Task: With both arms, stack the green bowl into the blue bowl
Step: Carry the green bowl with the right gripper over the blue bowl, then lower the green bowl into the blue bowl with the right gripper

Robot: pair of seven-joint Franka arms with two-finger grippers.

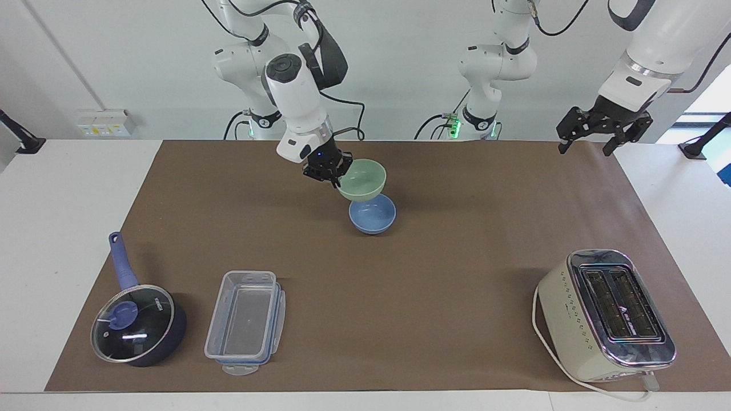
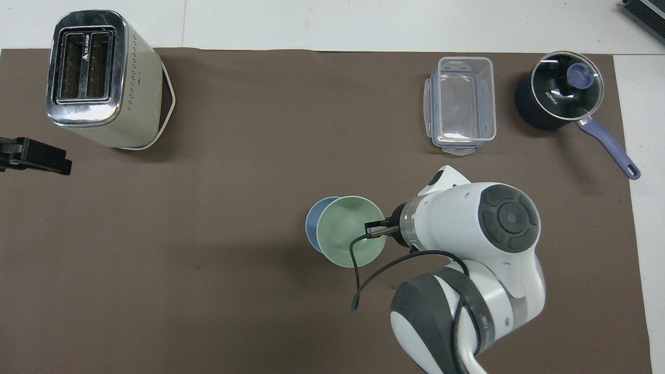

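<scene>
I am holding the green bowl by its rim with my right gripper, fingers pinched shut on the edge nearest my arm, and carrying it in the air just over the blue bowl, which is sitting in the middle of the brown mat. The green bowl is hanging slightly off-centre, toward my right arm's end. It looks light, stiff and smooth, so I am judging the rim pinch could let it tilt or slip. My left gripper is waiting with fingers spread wide, holding nothing, above the mat's corner.
</scene>
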